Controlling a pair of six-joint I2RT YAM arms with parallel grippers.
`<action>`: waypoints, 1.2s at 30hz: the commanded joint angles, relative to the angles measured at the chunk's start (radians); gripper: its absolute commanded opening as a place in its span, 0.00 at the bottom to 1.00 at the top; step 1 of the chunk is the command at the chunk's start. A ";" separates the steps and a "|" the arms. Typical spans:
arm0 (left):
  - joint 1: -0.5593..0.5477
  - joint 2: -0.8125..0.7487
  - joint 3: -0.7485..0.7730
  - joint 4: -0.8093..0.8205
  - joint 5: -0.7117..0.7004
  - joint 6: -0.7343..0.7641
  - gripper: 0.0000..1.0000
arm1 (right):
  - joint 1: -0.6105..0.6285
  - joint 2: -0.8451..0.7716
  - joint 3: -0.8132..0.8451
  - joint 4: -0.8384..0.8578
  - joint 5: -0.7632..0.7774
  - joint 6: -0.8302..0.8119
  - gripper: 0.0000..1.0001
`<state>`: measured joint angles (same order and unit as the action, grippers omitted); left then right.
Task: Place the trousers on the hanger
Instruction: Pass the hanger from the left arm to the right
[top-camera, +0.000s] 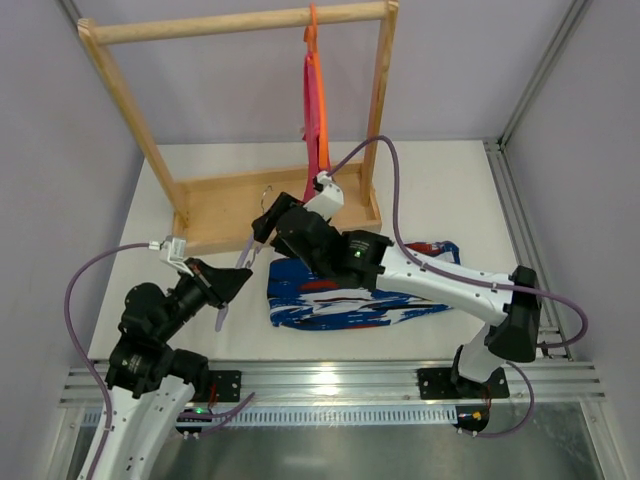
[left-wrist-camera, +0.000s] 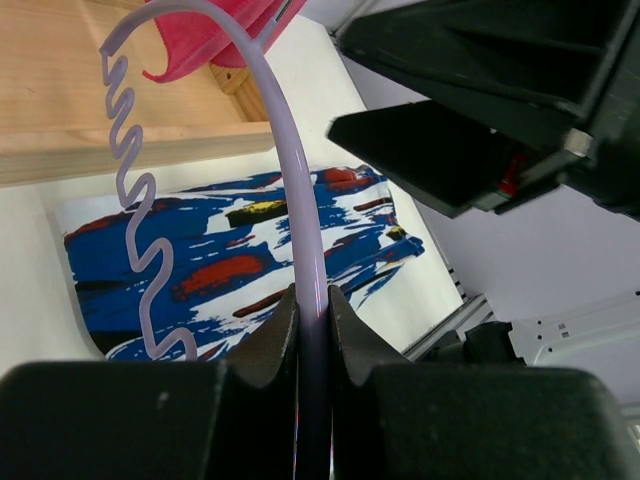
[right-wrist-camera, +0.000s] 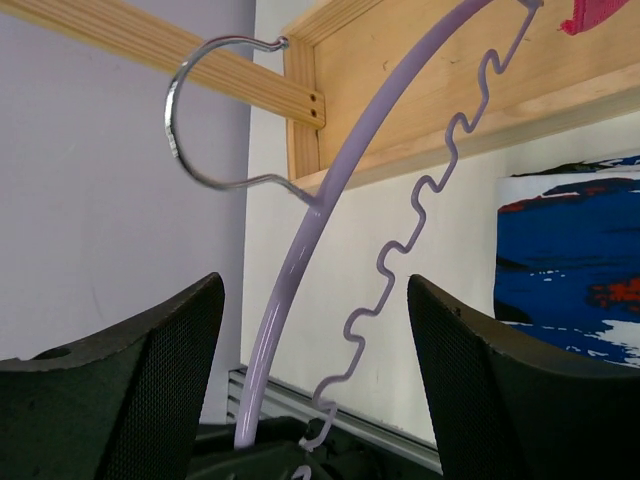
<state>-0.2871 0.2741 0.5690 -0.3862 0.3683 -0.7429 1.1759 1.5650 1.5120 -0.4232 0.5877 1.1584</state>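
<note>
The task was at an early stage. The left end effector (left-wrist-camera: 312, 300) was nearly closed, pinching the curved upper arm of the hanger (left-wrist-camera: 297, 200) between its fingers and holding the hanger off the counter (top-camera: 440, 190), with the metal hook pointing toward the wooden rack (top-camera: 240, 25). The right end effector (right-wrist-camera: 315, 285) stood wide and gripped nothing. In its wrist view its two fingers sat on either side of the hanger, apart from it, so I judged it was about to take or steady the hanger.

The trousers (top-camera: 320, 305) lay folded flat on the counter, just in front of the rack's base and partly under the right arm. No part of them was lifted or draped over the hanger, and neither end effector touched them. A pink cloth (top-camera: 318, 110) hung on an orange hanger (top-camera: 312, 25) from the rack's top bar; it played no part here.

So the hanger was picked up, and that was all that was done. Left to do: lift the trousers, feed or drape them over the hanger's lower bar, and settle them evenly.
</note>
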 joint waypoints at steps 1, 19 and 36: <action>-0.001 -0.036 0.052 0.046 0.046 0.039 0.00 | 0.007 0.064 0.106 -0.068 0.093 0.064 0.76; -0.001 -0.069 -0.011 0.131 0.185 -0.001 0.08 | 0.010 0.133 0.081 0.083 0.047 -0.014 0.26; -0.001 0.025 0.025 0.156 0.225 -0.104 0.58 | 0.010 -0.270 -0.381 0.216 -0.061 -0.163 0.04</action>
<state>-0.2920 0.2634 0.5499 -0.2428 0.5880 -0.8349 1.1847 1.4136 1.2091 -0.2737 0.5426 1.0462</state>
